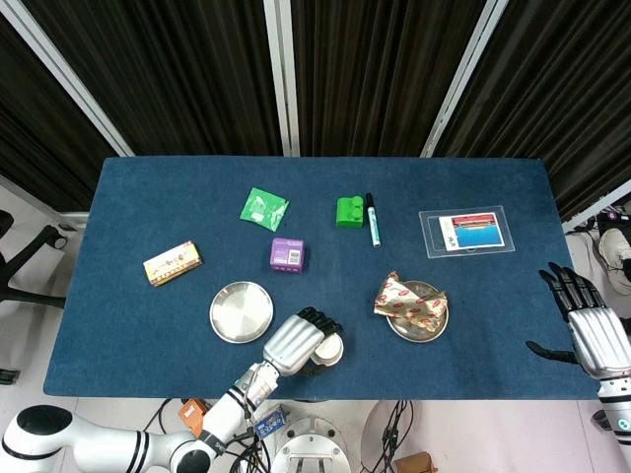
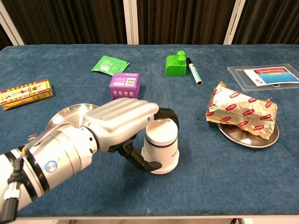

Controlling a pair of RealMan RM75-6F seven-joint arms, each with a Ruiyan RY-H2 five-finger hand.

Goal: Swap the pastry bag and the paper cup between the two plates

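Left to right across the blue table (image 1: 138,212), as I see it from the head and chest cameras. Near the left edge lies a yellow-and-red snack box (image 1: 172,263), with bare cloth between it and the table's border. A green sachet (image 1: 264,208) sits farther back, and a purple box (image 1: 287,253) stands just in front of it. The left plate (image 1: 241,311) lies near the front edge and carries nothing; open cloth surrounds it on its left and far sides.

Just right of that plate, my left hand (image 2: 122,122) wraps the paper cup (image 2: 161,144), which stands upside down on the cloth, off both plates. The fingers curl around its far side and the thumb presses its near side. The cup is close to the table's front edge.

A strip of bare cloth separates the cup from the right plate (image 2: 236,134). The pastry bag (image 2: 241,111) rests on that plate, overhanging its rim on the left. Behind this gap sit a green block (image 1: 349,212) and a marker (image 1: 374,220), side by side.

A laminated card (image 1: 469,232) lies toward the right edge. My right hand (image 1: 590,326) hovers over the table's right border, fingers spread, holding nothing.
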